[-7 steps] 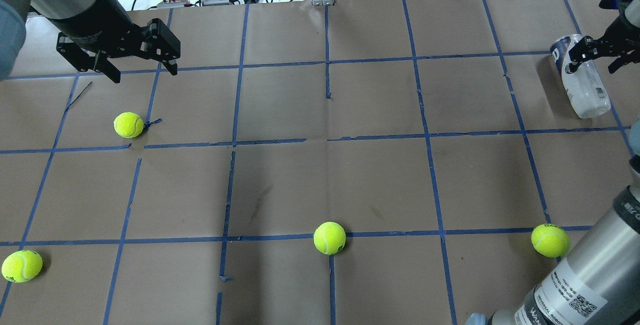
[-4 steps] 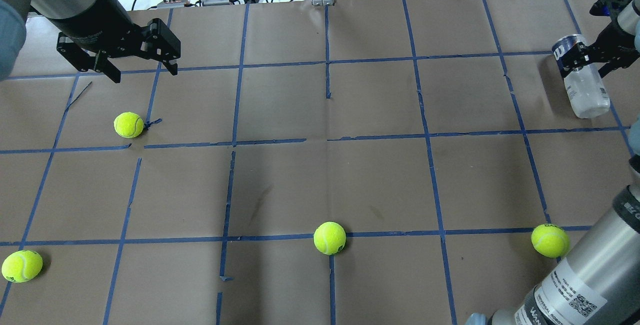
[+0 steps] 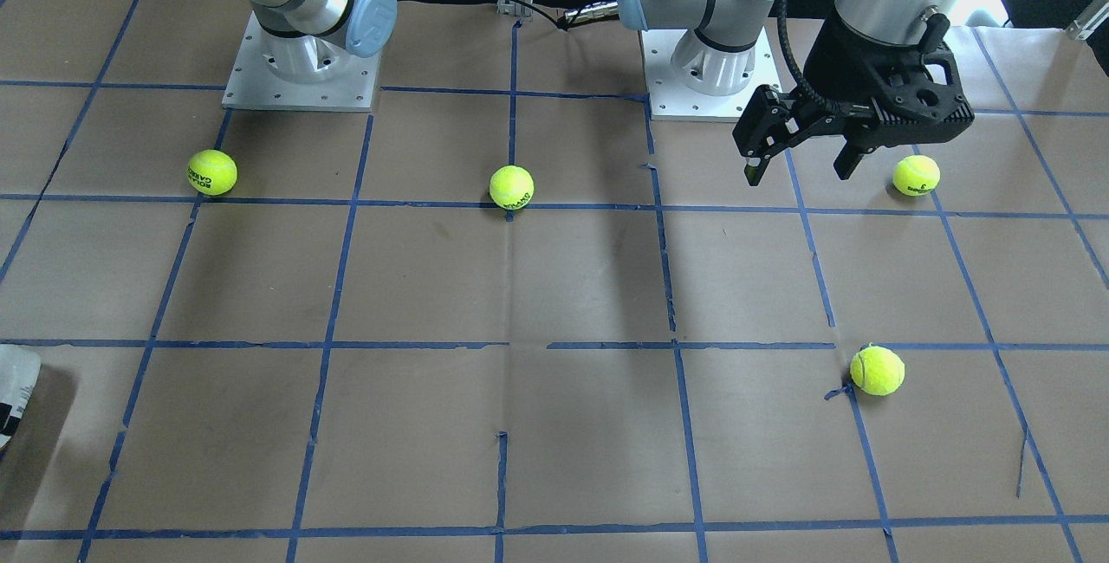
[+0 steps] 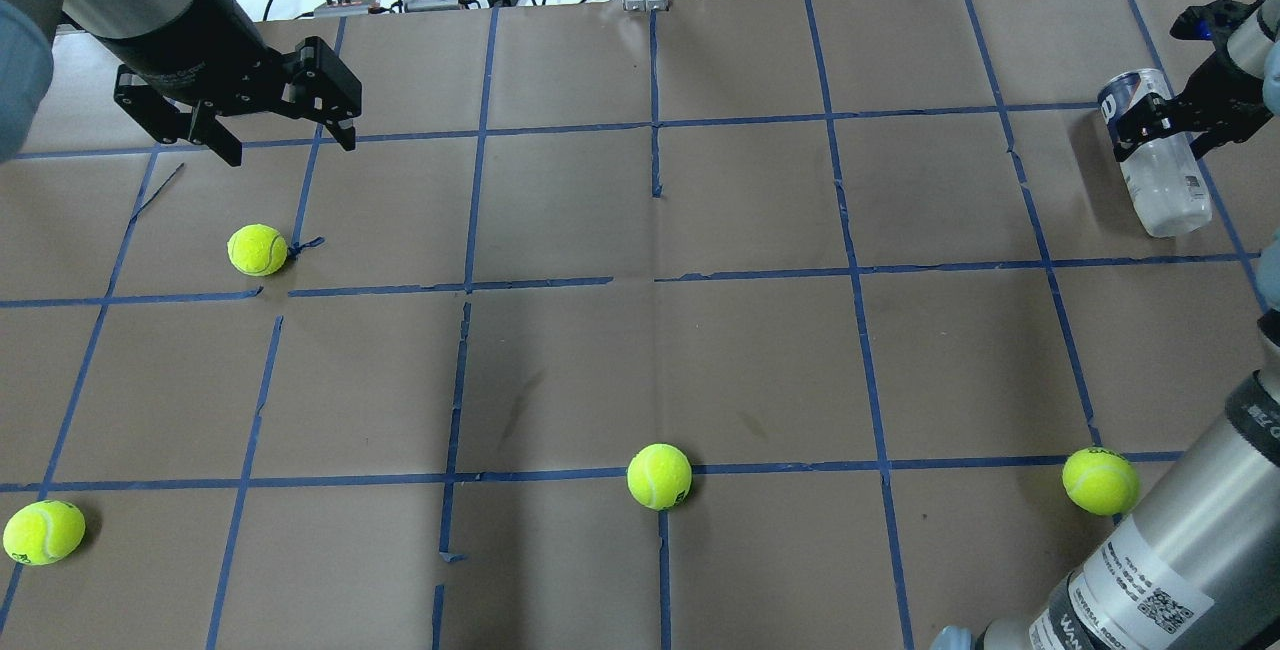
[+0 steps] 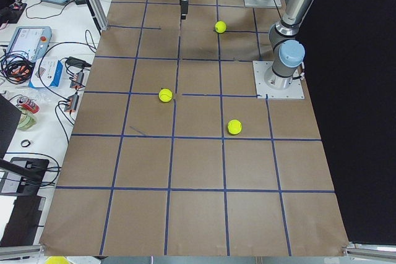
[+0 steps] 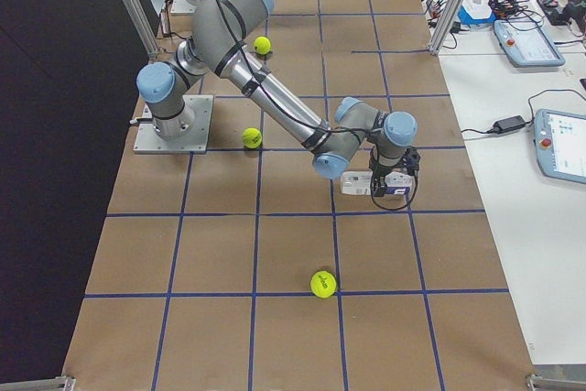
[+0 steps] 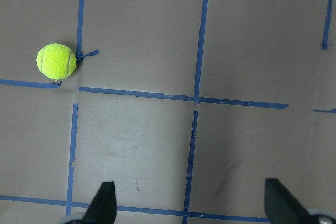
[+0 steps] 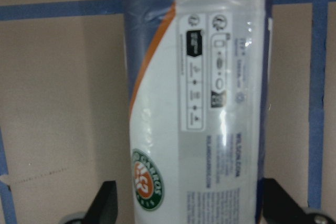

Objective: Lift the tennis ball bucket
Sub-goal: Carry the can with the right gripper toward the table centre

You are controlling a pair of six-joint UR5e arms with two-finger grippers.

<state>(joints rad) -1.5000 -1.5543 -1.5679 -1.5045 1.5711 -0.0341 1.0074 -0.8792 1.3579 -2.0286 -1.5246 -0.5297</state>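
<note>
I see the tennis ball bucket (image 4: 1160, 185) lying on its side on the counter (image 4: 700, 350), out at the robot's right end. The right claw (image 4: 1163, 145) straddles it around the middle, fingers spread and not clamped. The left claw (image 4: 290, 150) hangs released, well apart.

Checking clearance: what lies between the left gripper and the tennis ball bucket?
In the overhead view, only bare brown paper with blue tape lines runs from the left gripper to the clear plastic tennis ball bucket.

I count five tennis balls (image 6: 252, 137) on the table (image 4: 700, 330): four on one side of the single tennis ball bucket (image 4: 1165, 185), a fifth ball (image 6: 321, 283) alone on its other side. I have two grippers: left gripper (image 4: 290, 148), right gripper (image 4: 1160, 135).
</note>
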